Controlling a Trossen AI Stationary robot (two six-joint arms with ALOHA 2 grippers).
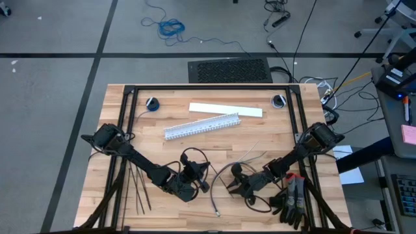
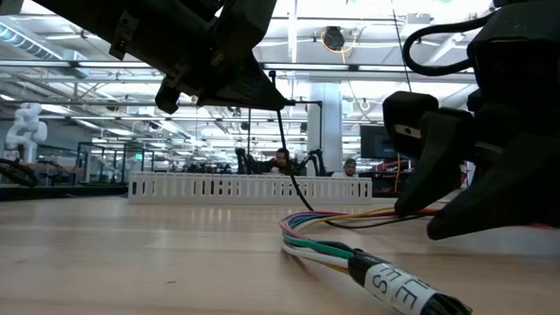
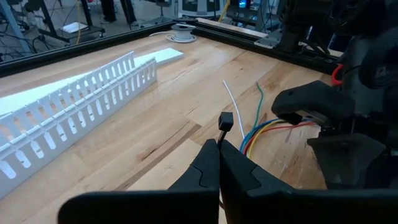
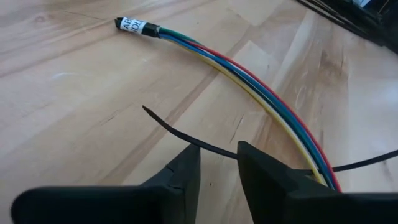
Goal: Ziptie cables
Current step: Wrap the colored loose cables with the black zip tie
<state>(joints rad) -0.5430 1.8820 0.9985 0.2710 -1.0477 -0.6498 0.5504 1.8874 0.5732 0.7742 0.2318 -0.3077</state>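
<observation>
Right wrist view: right gripper [image 4: 219, 163], fingers parted around one ziptie [image 4: 180, 134] beside the cables [image 4: 249, 84]; left gripper [image 3: 219, 163] pinches its head end; bundle not yet tied.

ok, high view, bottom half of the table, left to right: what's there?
Spare zipties → left claw, shut on a ziptie → cables → right claw → black and red gloves.
</observation>
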